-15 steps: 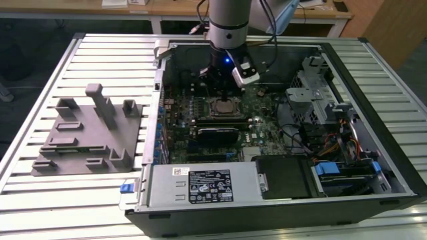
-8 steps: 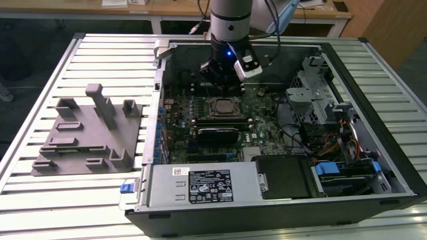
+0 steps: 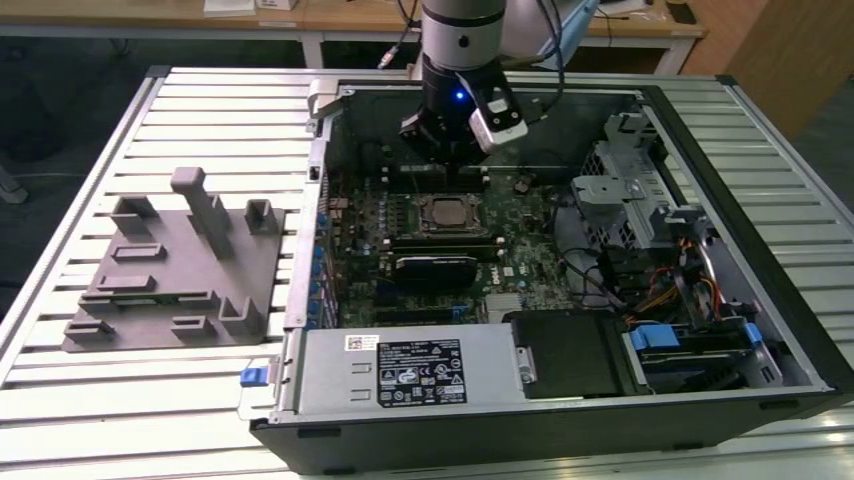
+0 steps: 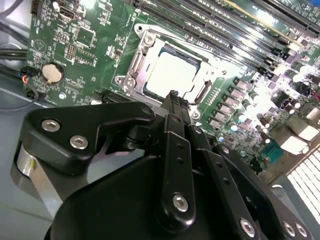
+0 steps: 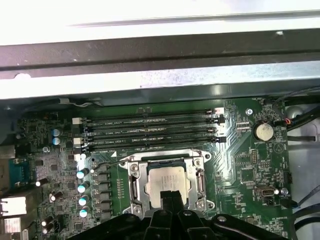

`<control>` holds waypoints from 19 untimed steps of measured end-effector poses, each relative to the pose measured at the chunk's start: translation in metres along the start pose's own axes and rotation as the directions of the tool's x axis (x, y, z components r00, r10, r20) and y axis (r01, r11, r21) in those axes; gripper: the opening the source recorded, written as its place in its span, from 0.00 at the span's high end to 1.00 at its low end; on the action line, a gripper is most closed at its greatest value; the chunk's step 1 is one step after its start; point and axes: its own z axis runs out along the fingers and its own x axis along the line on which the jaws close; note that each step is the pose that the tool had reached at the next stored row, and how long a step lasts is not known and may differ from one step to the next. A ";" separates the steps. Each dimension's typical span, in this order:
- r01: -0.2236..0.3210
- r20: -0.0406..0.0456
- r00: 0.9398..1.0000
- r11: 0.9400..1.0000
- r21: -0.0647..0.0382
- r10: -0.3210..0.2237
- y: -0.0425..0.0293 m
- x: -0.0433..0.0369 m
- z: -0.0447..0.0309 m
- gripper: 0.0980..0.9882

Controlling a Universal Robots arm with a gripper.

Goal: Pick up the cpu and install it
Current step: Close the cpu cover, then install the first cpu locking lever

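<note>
Silvery-white metal is seen inside the socket frame (image 5: 134,182) of the green motherboard (image 5: 245,175). The cpu (image 5: 167,182) is laid flat in the socket and is ringed by the frame on all sides, as shown in both wrist views. In the exterior view it is found just above the middle of the frame, inside the open computer case (image 3: 534,405).

The gripper (image 5: 171,196) is held just over one edge of the chip. Its fingers (image 4: 174,107) are brought together, and nothing is seen gripped between them. Whether the tips touch the chip cannot be told.

A grey moulded tray (image 3: 167,290) is set on the desk (image 3: 134,410) at the left of the exterior view, well apart from the gripper.

The pick-up and the placing are judged to be done, since the chip is seated and nothing is held. Whether the frame's lever is locked down cannot be made out, so the clamping of the socket may be left to do.
</note>
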 end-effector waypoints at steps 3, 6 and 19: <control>0.000 0.000 1.000 1.000 0.000 0.000 -0.0014 -0.0002 -0.0002 0.99; 0.000 0.000 1.000 1.000 0.000 0.000 -0.0025 -0.0004 -0.0001 0.99; 0.000 0.000 1.000 1.000 0.000 0.000 -0.0036 0.0007 -0.0002 0.99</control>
